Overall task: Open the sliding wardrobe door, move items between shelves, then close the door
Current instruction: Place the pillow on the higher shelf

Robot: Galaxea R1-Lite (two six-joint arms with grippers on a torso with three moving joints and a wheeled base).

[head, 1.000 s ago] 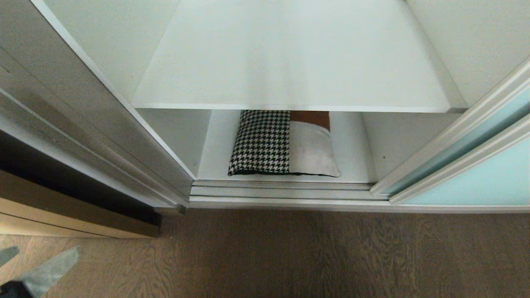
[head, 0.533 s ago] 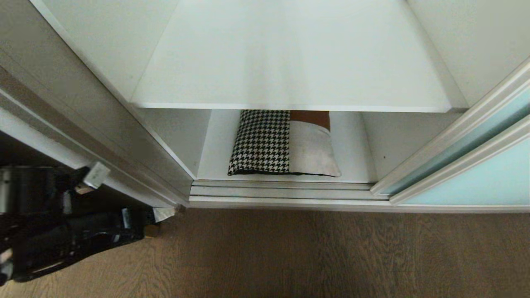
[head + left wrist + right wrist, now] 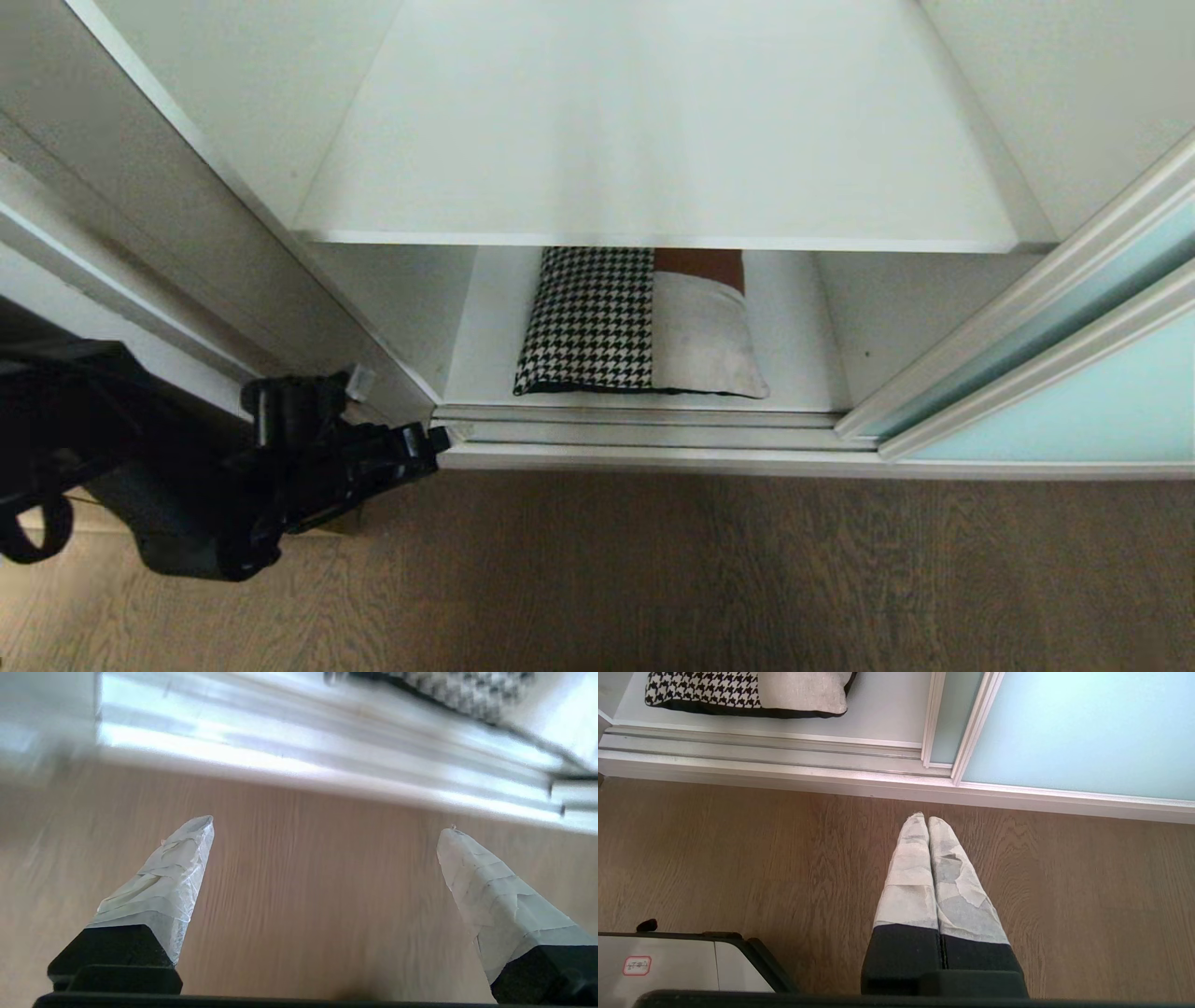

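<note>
Wardrobe stands open: sliding wardrobe door (image 3: 1074,392), frosted blue-green glass in a silver frame, sits at the right, leaving the middle bay exposed. Upper shelf (image 3: 653,140) bare white. On the lower shelf (image 3: 794,364), near its front edge and just behind the floor track (image 3: 644,429), lies a patchwork cushion: houndstooth piece on the left, beige piece on the right, a brown strip showing at the far end. Left gripper (image 3: 327,828) hangs low over the wooden floor (image 3: 747,579), near the left end of the track; taped fingers (image 3: 173,877) spread wide, nothing between them. Right gripper (image 3: 928,820) points level above the floor in front of the door frame, fingers pressed together, empty. Cushion untouched by either gripper.
</note>
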